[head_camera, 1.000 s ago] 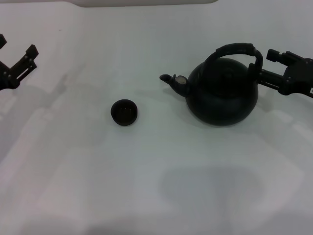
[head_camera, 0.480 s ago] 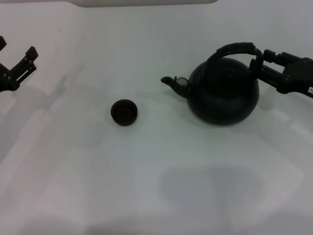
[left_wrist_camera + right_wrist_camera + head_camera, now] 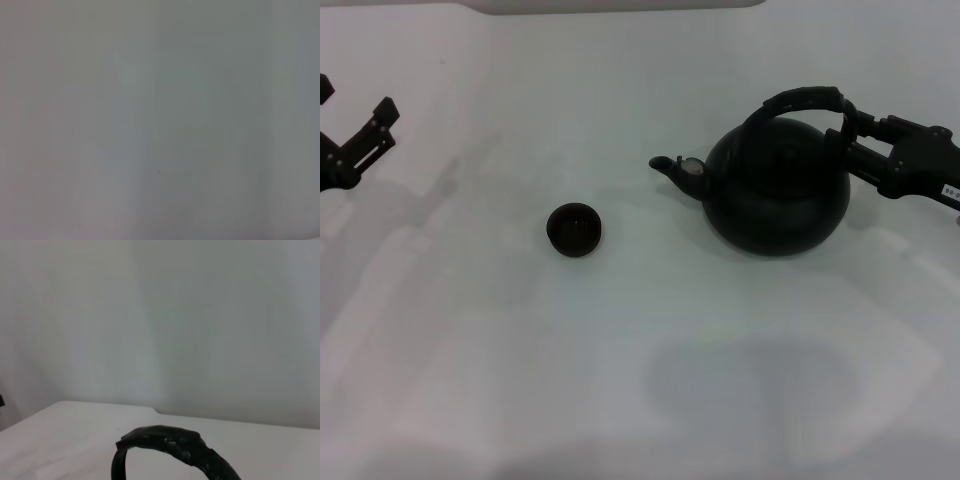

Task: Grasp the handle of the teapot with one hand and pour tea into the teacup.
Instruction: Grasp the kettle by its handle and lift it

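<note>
Between teacup (image 3: 573, 229) and teapot (image 3: 777, 185), bare table (image 3: 620, 340)

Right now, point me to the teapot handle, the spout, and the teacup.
handle (image 3: 805, 99), head view, on the ribbed crown of the hoop.
handle (image 3: 170, 439), right wrist view, on the top of the arch.
spout (image 3: 672, 167), head view, midway along the spout.
teacup (image 3: 573, 229), head view, on the cup's open mouth.
</note>
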Tool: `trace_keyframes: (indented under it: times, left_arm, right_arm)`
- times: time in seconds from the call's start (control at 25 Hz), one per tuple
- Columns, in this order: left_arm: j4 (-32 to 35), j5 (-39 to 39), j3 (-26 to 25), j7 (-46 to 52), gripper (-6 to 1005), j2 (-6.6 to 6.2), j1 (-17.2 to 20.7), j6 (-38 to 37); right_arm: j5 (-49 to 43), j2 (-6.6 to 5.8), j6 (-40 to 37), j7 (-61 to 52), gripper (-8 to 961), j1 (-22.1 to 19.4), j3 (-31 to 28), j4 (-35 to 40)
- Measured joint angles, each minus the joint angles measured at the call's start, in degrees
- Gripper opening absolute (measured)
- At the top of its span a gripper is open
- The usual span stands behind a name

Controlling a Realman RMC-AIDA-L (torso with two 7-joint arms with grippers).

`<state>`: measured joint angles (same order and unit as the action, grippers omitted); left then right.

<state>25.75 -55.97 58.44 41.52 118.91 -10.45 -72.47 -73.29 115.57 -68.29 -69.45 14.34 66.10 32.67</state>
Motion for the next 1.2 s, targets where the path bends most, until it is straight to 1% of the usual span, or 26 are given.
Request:
trace_keyframes:
  times: [0.08,0.44,0.64,0.92,1.2]
  left_arm:
    - [0.0,-0.02,0.05,-0.02,837,0.01,0.02,-0.02]
    - [-0.18,-0.03,0.6,-0.04,835,0.01,0.26,-0.05]
    - [-0.18,-0.03,0.63,-0.04,835,0.01,0.23,-0.05]
    - [-0.18,-0.02,0.62,-0.04,836,-0.09,-0.05,-0.05]
    - [-0.18,-0.02,0.61,-0.04,836,-0.08,-0.1,-0.04]
  right_arm:
    - [0.0,0.01,-0.14,0.46,514,0.0,0.0,0.0]
    - [1.29,0.03,-1.96,4.06,395,0.1,0.7,0.01]
    - [1.47,0.0,-2.06,4.42,258,0.36,0.69,-0.23]
    - [2.29,-0.17,-2.24,5.63,247,1.48,0.6,-2.51]
    - [3.62,-0.18,-1.16,7.53,237,1.56,0.31,-3.05]
